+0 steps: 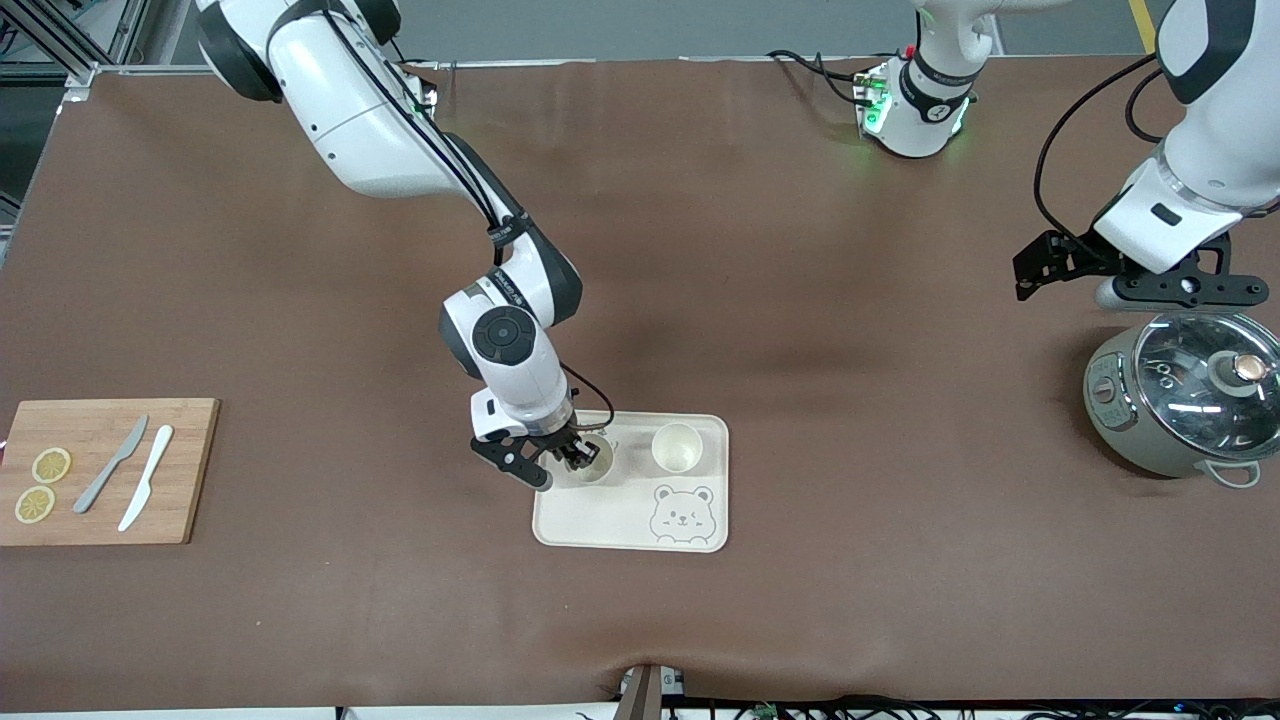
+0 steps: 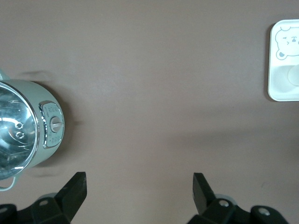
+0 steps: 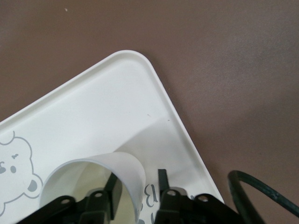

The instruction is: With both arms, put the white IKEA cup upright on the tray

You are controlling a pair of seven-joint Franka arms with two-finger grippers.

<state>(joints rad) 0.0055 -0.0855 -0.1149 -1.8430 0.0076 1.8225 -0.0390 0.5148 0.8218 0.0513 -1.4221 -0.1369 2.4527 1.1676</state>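
Right gripper [image 1: 578,456] low on the tray [image 1: 620,525], fingers straddling a white cup's [image 3: 93,179] rim, loosely parted – front view adds a second cup [image 1: 676,446], left gripper [image 2: 139,186] spread wide beside the cooker [image 2: 23,128].

Right gripper [image 1: 583,455] points down, fingers straddling a cup wall. Left gripper [image 1: 1120,283] moves, fingers spread.

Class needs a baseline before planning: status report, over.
Right claw open astride rim of cup. Cup upright on tray, second cup beside. Left claw open, moving by pot. Nothing blocking.
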